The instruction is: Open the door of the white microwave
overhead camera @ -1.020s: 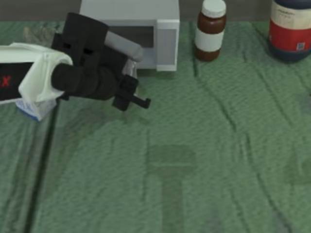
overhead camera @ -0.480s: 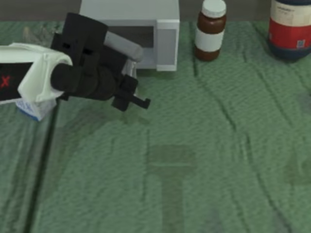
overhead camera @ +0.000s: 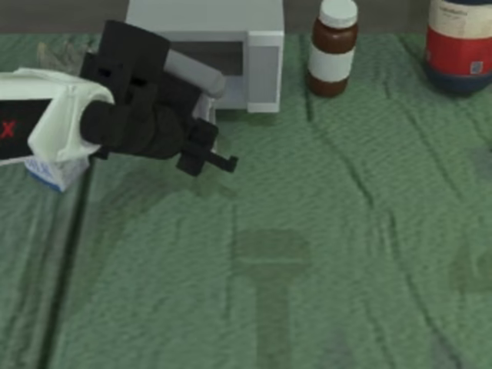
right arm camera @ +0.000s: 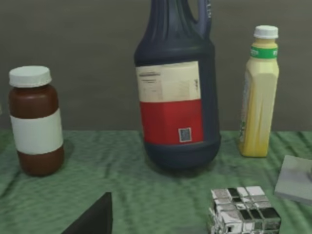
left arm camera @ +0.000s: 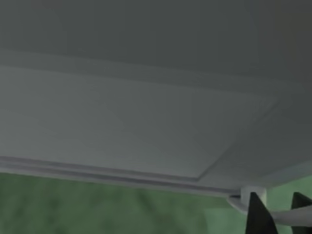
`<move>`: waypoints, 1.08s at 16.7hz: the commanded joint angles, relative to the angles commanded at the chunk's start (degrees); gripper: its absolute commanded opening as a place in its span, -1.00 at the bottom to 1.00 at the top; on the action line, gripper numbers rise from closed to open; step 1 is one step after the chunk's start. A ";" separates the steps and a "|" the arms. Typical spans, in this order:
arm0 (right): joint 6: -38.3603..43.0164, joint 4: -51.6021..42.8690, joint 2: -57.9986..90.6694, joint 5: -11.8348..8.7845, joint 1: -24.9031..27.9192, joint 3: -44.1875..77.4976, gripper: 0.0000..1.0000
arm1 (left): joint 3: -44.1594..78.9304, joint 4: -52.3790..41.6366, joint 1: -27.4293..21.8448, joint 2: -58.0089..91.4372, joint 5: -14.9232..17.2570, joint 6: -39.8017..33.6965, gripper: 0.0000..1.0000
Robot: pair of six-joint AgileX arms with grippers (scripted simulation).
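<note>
The white microwave (overhead camera: 207, 15) stands at the table's back edge, left of centre. Its door (overhead camera: 196, 73) is swung partly outward, so the dark cavity shows beside the grey control strip (overhead camera: 264, 69). My left gripper (overhead camera: 209, 146) sits just in front of the door's free edge. In the left wrist view the door (left arm camera: 122, 112) fills most of the picture, and the white handle (left arm camera: 292, 214) runs between the two dark fingertips of my left gripper (left arm camera: 279, 209), which is shut on it. My right arm is outside the top view; a dark part of my right gripper (right arm camera: 97, 219) shows in its wrist view.
A blue-and-white carton (overhead camera: 50, 173) lies under my left arm. Right of the microwave stand a brown jar (overhead camera: 332, 50) and a dark red-labelled bottle (overhead camera: 460, 42). Near the right arm are a yellow bottle (right arm camera: 258, 92), a mirrored cube (right arm camera: 243, 209) and a grey block (right arm camera: 295, 178).
</note>
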 joint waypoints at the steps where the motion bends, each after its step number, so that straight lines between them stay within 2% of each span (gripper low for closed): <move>1: 0.00 0.00 0.00 0.00 0.00 0.00 1.00 | 0.00 0.00 0.00 0.00 0.00 0.00 -1.00; 6: 0.00 0.00 0.00 0.00 0.00 0.00 1.00 | -0.03 -0.09 -0.36 0.01 0.55 -0.15 -1.00; 13: 0.00 0.00 0.00 0.00 0.00 0.00 1.00 | -1.33 -0.71 1.92 -1.23 3.64 4.44 -1.00; 18: 0.00 0.00 0.00 0.00 0.00 0.00 1.00 | -1.40 -0.76 2.01 -1.26 3.78 4.64 -1.00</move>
